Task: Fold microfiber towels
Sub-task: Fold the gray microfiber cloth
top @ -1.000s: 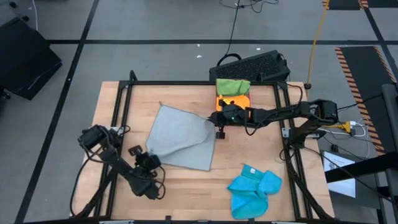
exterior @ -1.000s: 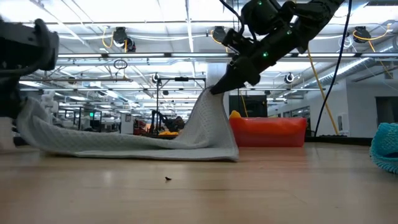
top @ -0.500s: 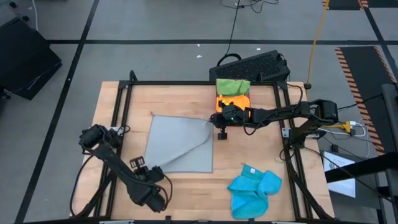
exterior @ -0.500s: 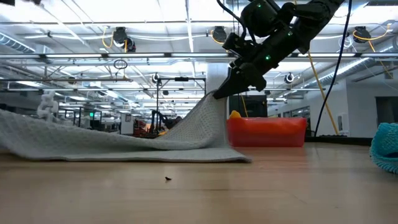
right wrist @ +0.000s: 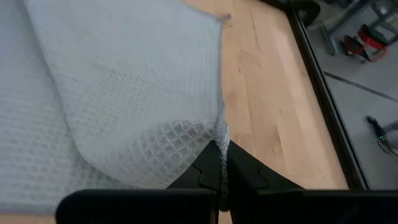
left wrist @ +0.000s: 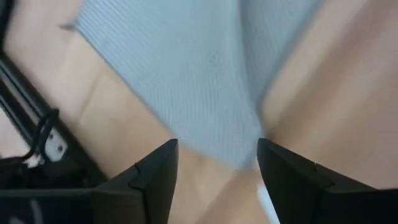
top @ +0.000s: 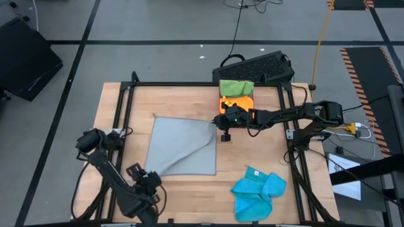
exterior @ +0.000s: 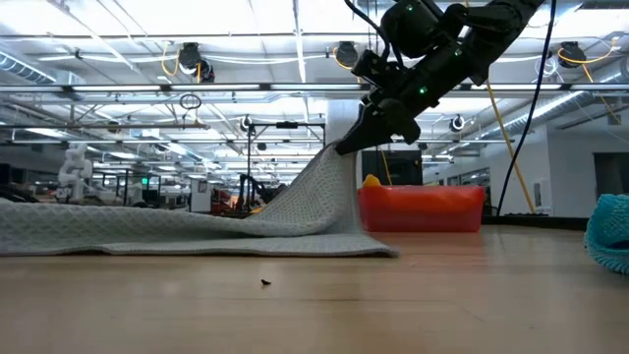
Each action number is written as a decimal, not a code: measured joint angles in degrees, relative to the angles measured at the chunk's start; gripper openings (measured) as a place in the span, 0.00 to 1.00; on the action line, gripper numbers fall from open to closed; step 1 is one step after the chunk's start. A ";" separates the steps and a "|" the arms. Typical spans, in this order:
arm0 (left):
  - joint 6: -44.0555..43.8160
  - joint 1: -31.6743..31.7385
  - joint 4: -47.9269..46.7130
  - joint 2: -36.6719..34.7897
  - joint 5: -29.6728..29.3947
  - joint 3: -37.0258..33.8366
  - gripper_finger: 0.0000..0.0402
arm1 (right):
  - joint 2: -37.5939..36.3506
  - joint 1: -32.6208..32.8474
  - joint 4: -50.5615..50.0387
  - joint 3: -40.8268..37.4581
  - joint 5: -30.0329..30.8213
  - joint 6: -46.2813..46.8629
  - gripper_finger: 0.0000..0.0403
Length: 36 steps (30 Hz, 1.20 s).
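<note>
Pinching the grey towel (top: 180,147) corner aloft, right gripper (top: 222,123) should carry it straight across; left gripper (top: 140,177) hangs released near the front corner.

Evenly and brightly lit from overhead; long ceiling tube lights (exterior: 147,44) glaring white in the low view. Soft, short shadows on the wooden surface (top: 183,189). Left wrist view heavily motion-blurred, grey towel (left wrist: 186,74) smeared. Right wrist view sharp on weave, near claw fingers (right wrist: 205,177) out of focus.
</note>
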 joint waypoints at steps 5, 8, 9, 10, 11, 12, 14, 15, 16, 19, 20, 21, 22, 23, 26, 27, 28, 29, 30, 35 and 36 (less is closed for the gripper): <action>-6.25 0.07 10.80 0.00 -0.70 -7.51 0.54 | 0.00 0.01 1.50 0.00 -1.60 0.52 0.01; -8.54 -0.44 17.67 0.00 1.28 -12.35 0.54 | 0.00 0.02 1.32 0.00 -1.88 1.00 0.01; -9.50 -0.64 19.01 0.00 1.39 -13.70 0.55 | 0.00 0.02 1.26 0.00 -1.88 1.11 0.01; -10.62 -0.86 19.72 0.00 1.38 -15.00 0.55 | 0.00 0.02 1.26 0.00 -1.88 1.13 0.01; -11.91 -1.08 19.99 0.00 1.27 -16.15 0.56 | 0.01 0.02 1.26 0.00 -1.88 1.15 0.01; -13.09 -1.22 20.39 0.00 0.90 -17.31 0.56 | 0.00 0.02 1.29 0.00 -1.88 1.21 0.01; -13.96 -1.42 21.73 0.00 0.68 -19.66 0.56 | 0.00 0.02 1.30 0.00 -1.88 1.36 0.01; -13.90 -1.42 22.35 0.00 0.86 -20.76 0.56 | 0.00 0.02 1.29 0.00 -1.88 1.57 0.01; -13.57 -1.37 22.67 0.00 1.38 -21.87 0.55 | 0.00 0.02 1.28 0.00 -1.88 1.77 0.01; -12.82 -1.46 23.11 -0.24 2.12 -23.60 0.51 | 0.00 0.02 1.10 0.00 -1.88 1.89 0.01; -12.52 -1.61 23.13 -0.24 1.61 -23.87 0.50 | 0.00 0.02 1.05 0.00 -1.88 1.88 0.01; -12.48 -1.81 23.10 -0.24 0.90 -24.21 0.48 | 0.00 0.02 1.06 0.00 -1.88 1.87 0.01; -12.43 -1.95 22.90 -0.17 -0.13 -24.44 0.45 | 0.00 0.02 1.08 0.00 -1.88 1.85 0.01; -12.22 -1.96 22.85 -0.11 -0.91 -24.59 0.43 | 0.00 0.02 1.20 0.00 -1.88 1.86 0.01; -10.79 -0.67 19.14 0.15 2.35 -25.04 0.33 | 0.00 0.02 1.11 0.00 -1.88 1.92 0.01; -10.45 -0.27 17.32 0.17 4.38 -25.02 0.29 | 0.00 0.02 0.97 0.00 -1.88 1.92 0.01; -10.34 0.05 15.57 0.11 6.75 -24.91 0.25 | 0.00 0.02 0.89 0.00 -1.88 1.89 0.01; -10.29 0.13 13.89 0.09 9.02 -24.87 0.21 | 0.00 0.02 0.79 0.00 -1.88 1.87 0.01; -9.79 0.13 12.49 0.09 10.81 -24.86 0.18 | 0.00 0.02 0.72 0.00 -1.88 1.85 0.01; -7.85 -0.29 13.12 -3.03 13.25 -22.66 0.13 | 0.02 0.02 -1.69 -0.01 -1.88 1.66 0.01; -8.29 -0.30 14.65 -4.40 12.57 -21.77 0.14 | 0.02 0.02 -2.06 0.00 -1.88 1.72 0.01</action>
